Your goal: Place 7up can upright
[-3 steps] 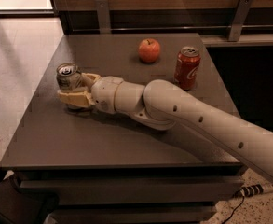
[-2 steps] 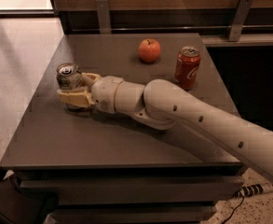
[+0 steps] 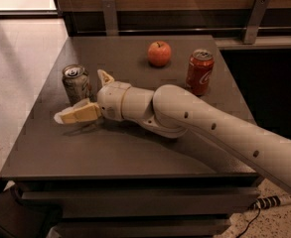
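The 7up can (image 3: 76,82), silvery with a shiny top, stands upright on the dark table (image 3: 135,152) near its left edge. My gripper (image 3: 79,97) is at the can, open. The near finger (image 3: 79,114) lies in front of the can's base. The far finger (image 3: 105,77) sticks up just right of the can. Neither finger clearly presses on the can. My pale arm reaches in from the lower right across the table.
A red apple (image 3: 159,53) sits at the back middle of the table. A red cola can (image 3: 199,72) stands upright to its right, close behind my arm. A wooden wall with metal brackets runs behind the table. The floor drops off to the left.
The fingers have spread apart from the can: the near finger moved toward the table's front, the far finger to the right. The can stays upright in the same place.
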